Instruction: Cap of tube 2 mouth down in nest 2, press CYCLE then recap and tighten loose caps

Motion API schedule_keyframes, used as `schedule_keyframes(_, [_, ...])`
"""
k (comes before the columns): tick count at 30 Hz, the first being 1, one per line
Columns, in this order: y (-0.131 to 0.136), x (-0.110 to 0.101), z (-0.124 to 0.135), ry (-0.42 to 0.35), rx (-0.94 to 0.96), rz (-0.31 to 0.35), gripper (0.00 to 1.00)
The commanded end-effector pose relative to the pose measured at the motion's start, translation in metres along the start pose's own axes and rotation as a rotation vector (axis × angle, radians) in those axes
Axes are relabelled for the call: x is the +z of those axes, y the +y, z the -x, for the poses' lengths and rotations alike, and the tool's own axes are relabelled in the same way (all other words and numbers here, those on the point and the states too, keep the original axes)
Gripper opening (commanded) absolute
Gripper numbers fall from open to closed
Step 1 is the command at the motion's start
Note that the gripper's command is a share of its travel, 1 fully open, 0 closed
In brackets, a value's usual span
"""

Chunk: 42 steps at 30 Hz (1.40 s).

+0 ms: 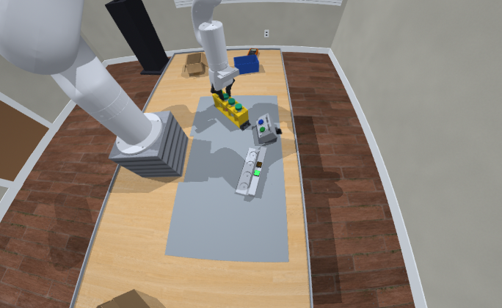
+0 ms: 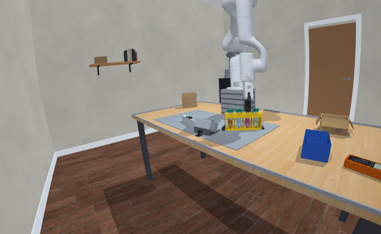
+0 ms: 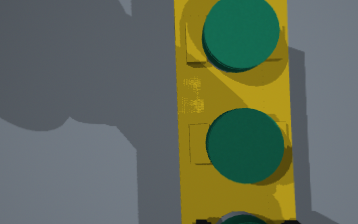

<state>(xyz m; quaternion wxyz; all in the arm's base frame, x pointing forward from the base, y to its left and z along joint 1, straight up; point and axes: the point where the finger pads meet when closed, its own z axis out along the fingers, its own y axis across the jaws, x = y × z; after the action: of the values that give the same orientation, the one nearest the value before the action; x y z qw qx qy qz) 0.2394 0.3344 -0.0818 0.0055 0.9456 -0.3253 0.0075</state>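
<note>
The yellow decapping station [image 1: 227, 111] [image 2: 243, 115] [image 3: 196, 192] holds the four tubes upright. My gripper [image 1: 225, 97] [image 2: 247, 110] [image 3: 247, 221] is shut on the cap of tube 2, which sits on its tube; this cap [image 3: 245, 219] is cut off at the wrist view's lower edge. Green caps sit on tube 1 [image 2: 255, 110], tube 3 [image 1: 231, 100] [image 2: 238, 110] [image 3: 245, 145] and tube 4 [image 1: 238, 106] [image 2: 229, 110] [image 3: 241, 32]. Their tightness cannot be told. The cap tray [image 1: 246, 167] shows empty nests. Its green lamp [image 1: 257, 172] [image 2: 188, 116] is lit; the amber lamp [image 1: 259, 163] is dark.
The grey key housing [image 1: 267, 136] [image 2: 205, 125], with blue CYCLE [image 1: 260, 122] and green READY [image 1: 261, 129], stands between station and tray. A blue bin [image 1: 246, 64] [image 2: 315, 146], an open carton [image 1: 195, 64] [image 2: 334, 123] and an orange meter [image 2: 366, 167] stand beyond the mat.
</note>
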Motion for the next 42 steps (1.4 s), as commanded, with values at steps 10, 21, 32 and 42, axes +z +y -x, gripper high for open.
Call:
schedule_keyframes(10, [-0.001, 0.0, 0.0, -0.015, 0.342, -0.002, 0.0])
schedule_keyframes(21, [-0.001, 0.0, 0.0, -0.015, 0.342, -0.002, 0.46])
schedule_keyframes(32, [-0.001, -0.027, 0.0, -0.015, 0.342, -0.002, 0.46])
schedule_keyframes(42, [0.0, -0.046, 0.008, -0.016, 0.258, -0.002, 0.46])
